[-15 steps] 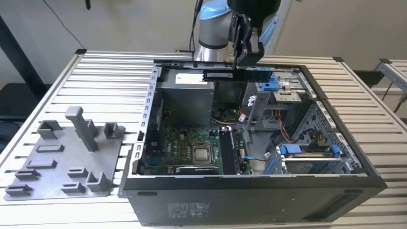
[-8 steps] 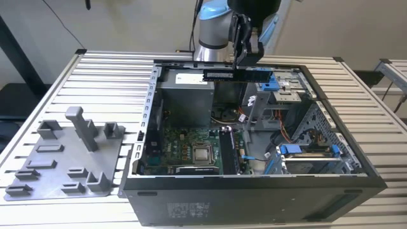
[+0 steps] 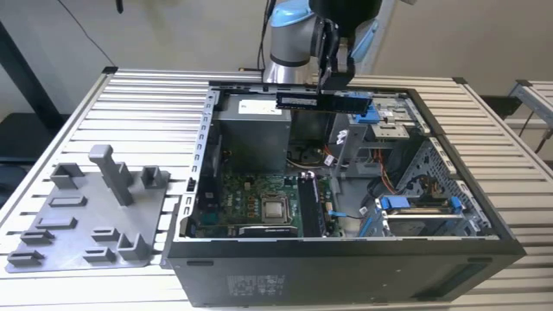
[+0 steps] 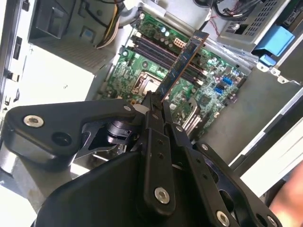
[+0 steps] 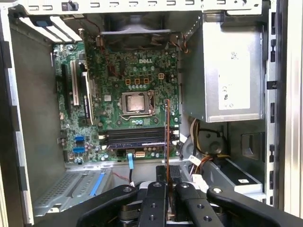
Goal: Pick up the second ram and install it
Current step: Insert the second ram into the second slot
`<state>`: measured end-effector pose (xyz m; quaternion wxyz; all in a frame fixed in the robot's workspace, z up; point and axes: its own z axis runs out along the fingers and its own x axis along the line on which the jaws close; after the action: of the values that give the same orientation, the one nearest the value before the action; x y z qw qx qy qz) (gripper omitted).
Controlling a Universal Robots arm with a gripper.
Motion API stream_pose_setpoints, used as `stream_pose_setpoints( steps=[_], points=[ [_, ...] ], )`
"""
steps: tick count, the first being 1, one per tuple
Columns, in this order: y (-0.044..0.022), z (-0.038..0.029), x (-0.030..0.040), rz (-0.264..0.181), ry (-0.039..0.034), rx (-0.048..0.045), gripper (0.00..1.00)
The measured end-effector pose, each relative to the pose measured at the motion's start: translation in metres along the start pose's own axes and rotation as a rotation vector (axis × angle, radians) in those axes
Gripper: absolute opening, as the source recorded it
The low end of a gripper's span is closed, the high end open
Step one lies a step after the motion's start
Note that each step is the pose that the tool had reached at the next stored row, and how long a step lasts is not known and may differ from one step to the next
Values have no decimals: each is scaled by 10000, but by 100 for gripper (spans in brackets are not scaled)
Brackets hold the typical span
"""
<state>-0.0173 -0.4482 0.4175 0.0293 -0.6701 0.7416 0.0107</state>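
Ram (image 3: pixel 322 102) pinched in the claw (image 3: pixel 335 91), aloft at 12 o'clock over the case (image 3: pixel 346 278). Pickup done; seating in the motherboard (image 3: pixel 250 194) not yet done.

The ribbed table (image 3: pixel 129 110) looks like pale brushed metal, the holder (image 3: pixel 87 214) matt grey plastic, the computer case (image 5: pixel 28 142) dull bare steel inside, the motherboard (image 5: pixel 118 71) glossy green, the ram (image 3: pixel 324 102) dark with a pale paper label, and the gripper (image 4: pixel 154 101) matt black.
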Motion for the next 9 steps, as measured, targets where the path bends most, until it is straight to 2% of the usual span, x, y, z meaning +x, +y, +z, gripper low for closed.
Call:
stream_pose_setpoints(
  steps=[9],
  points=[
    [0,7,0,1088,27,63,14]
  ],
)
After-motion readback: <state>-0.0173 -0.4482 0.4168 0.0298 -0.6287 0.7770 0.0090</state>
